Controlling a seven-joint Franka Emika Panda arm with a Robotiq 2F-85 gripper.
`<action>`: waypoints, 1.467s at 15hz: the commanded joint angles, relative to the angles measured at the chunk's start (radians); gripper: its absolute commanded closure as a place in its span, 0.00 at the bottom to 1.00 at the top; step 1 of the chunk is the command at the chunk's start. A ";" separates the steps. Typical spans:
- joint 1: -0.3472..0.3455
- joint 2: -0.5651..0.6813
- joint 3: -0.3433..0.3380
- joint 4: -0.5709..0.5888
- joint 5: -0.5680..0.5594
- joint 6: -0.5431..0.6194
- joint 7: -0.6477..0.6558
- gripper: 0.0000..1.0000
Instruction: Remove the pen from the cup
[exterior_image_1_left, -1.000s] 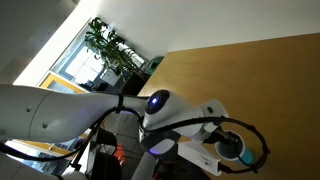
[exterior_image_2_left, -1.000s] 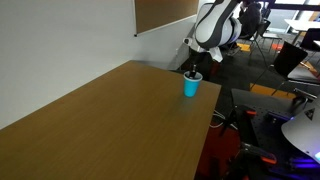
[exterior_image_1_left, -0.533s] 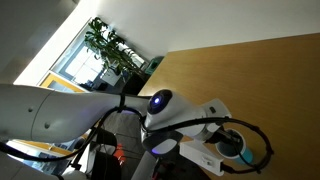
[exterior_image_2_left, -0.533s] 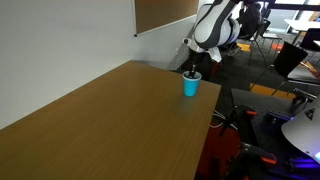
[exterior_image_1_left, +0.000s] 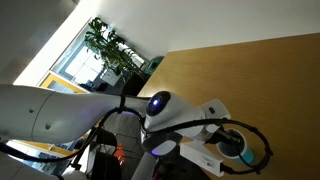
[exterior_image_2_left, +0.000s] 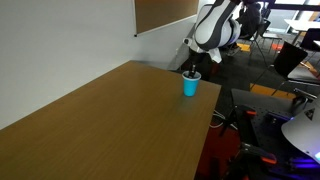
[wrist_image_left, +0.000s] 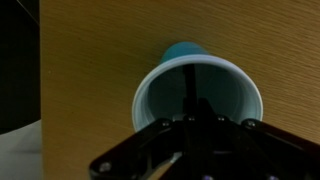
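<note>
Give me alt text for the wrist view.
Looking straight down into a light-blue cup with a thin dark pen inside, on a wooden table. The dark gripper fills the bottom edge, over the cup's near rim; whether it is open is unclear.

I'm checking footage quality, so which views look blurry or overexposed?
Wrist view: the gripper is dark and out of focus, the cup and pen reasonably clear. Exterior view: the window is washed out, the arm close and soft.
</note>
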 joint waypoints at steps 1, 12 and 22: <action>0.008 -0.038 -0.011 -0.054 -0.005 0.057 0.006 0.98; -0.003 -0.110 -0.016 -0.145 0.013 0.111 0.005 0.98; -0.001 -0.198 -0.037 -0.192 0.007 0.132 0.022 0.98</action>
